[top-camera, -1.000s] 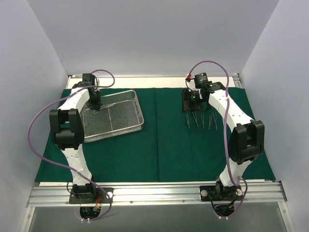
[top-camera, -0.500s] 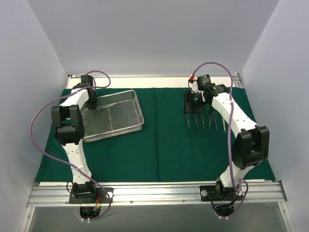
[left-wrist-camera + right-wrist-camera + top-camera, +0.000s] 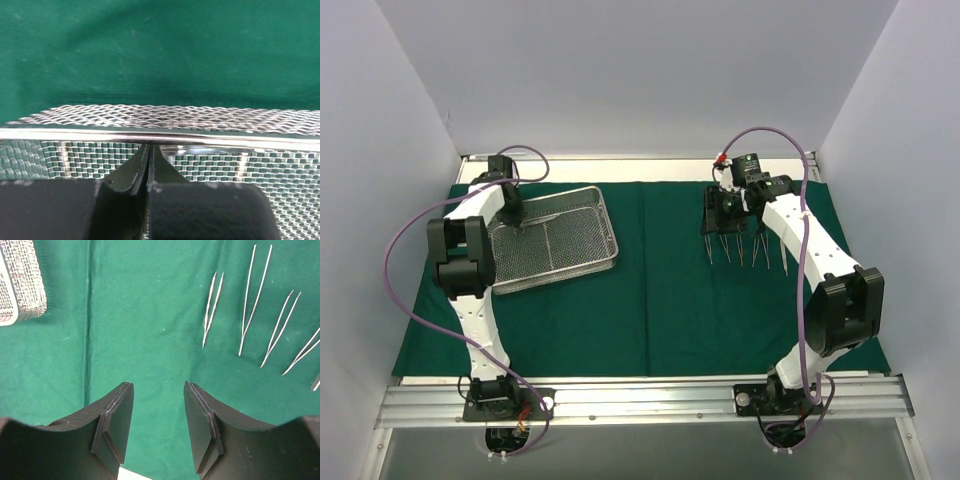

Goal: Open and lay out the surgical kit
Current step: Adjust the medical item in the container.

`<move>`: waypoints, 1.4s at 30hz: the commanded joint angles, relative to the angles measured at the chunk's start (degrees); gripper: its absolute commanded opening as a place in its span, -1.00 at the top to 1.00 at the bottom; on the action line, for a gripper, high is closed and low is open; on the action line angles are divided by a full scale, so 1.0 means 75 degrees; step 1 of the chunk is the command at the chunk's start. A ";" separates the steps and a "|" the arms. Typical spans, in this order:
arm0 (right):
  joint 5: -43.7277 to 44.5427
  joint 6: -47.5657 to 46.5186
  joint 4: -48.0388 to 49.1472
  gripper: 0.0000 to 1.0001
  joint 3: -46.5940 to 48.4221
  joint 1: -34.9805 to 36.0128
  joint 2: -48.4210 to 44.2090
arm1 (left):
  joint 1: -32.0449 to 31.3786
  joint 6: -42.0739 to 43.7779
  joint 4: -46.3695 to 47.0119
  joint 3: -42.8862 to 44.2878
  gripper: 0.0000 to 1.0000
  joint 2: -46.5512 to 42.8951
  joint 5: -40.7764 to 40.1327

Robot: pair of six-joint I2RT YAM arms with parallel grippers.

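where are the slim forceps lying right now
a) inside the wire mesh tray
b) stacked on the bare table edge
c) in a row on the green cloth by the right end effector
c: the forceps lie side by side on the green cloth, close to the open, empty right end effector and well apart from the wire mesh tray.

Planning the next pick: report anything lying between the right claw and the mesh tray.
Nothing visible. Only bare green cloth lies between the open right claw and the mesh tray; the laid-out instruments sit on the claw's other side.
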 commanded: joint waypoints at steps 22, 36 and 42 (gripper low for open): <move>-0.0364 0.0205 -0.0002 0.10 0.0381 -0.0044 -0.0241 | -0.0067 -0.0587 -0.0680 -0.1788 0.95 -0.1753 0.2531; -0.0411 0.0392 0.0010 0.10 0.0346 -0.0044 -0.0440 | -0.0278 0.0679 -0.0666 -0.0267 0.10 -0.1298 0.2381; -0.0400 0.0357 -0.0061 0.10 0.0346 -0.0044 -0.0510 | -0.0711 0.1171 -0.0960 0.0239 0.10 -0.0583 0.2415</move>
